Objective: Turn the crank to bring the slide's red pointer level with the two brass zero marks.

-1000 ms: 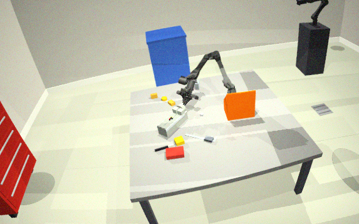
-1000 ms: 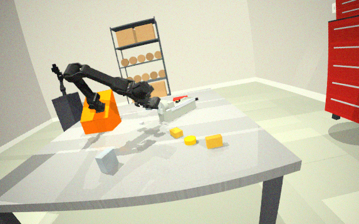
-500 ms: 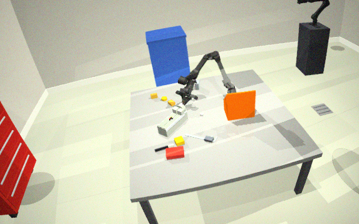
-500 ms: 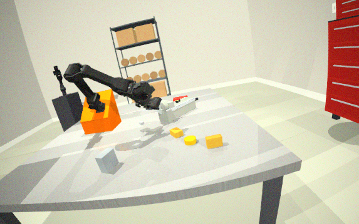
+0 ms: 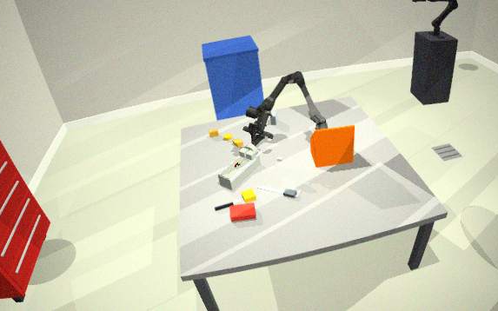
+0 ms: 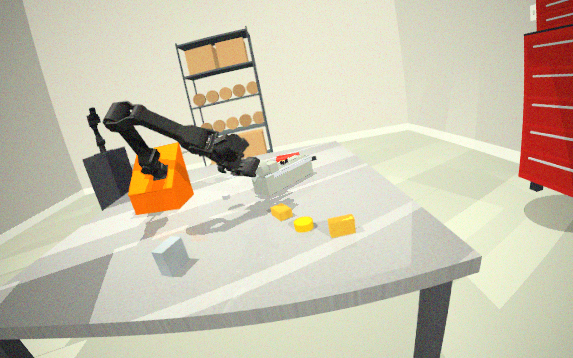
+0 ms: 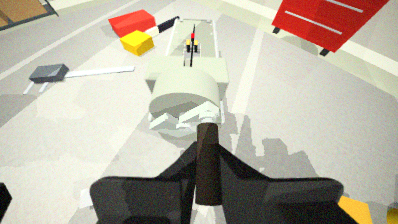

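Note:
A pale grey slide machine [image 5: 233,174] [image 6: 290,175] [image 7: 197,65] lies on the table [image 5: 320,217], with a round crank wheel [image 7: 185,90] at its near end in the wrist view. My gripper [image 7: 204,145] [image 5: 256,138] [image 6: 252,169] is shut on the crank's dark handle [image 7: 207,132]. The handle points down from the wheel towards the wrist camera. On the slide, the red pointer [image 7: 193,35] [image 5: 237,165] sits close to the two brass marks [image 7: 188,46]. Its red tip looks a little beyond them, on the side away from the crank.
An orange box [image 5: 333,145] [image 6: 160,180] stands by the arm's base. Three yellow blocks [image 5: 228,136] [image 6: 304,223] lie beside the crank end. A red block [image 5: 242,212] [image 7: 131,22], a yellow block [image 5: 249,195] and a black marker [image 5: 224,206] lie past the machine's far end, and a grey tool lies beside the machine.

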Available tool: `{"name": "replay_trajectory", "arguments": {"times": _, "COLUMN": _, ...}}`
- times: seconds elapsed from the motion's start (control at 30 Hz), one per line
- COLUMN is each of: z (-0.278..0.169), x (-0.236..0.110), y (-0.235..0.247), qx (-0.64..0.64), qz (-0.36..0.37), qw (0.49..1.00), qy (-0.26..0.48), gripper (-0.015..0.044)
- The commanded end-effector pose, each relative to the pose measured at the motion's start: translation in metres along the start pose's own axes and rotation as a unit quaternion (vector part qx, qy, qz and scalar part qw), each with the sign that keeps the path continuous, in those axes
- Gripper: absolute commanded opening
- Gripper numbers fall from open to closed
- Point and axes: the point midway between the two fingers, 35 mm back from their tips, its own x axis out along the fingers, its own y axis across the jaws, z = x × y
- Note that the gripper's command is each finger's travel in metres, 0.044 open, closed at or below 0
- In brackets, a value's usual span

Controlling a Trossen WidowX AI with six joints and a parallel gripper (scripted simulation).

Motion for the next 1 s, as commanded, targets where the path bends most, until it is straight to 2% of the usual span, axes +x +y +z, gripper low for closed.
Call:
{"name": "replay_trajectory", "arguments": {"times": 0.0, "z": -0.005, "x": 0.005, "y": -0.007, "qx": 0.001, "qz": -0.006, "qw": 1.000, "qy": 0.003, "gripper": 0.0000}}
{"name": "replay_trajectory", "arguments": {"times": 0.97, "z": -0.021, "x": 0.021, "y": -0.010, "qx": 0.000, "qz": -0.006, "qw": 1.000, "qy": 0.004, "gripper": 0.0000}}
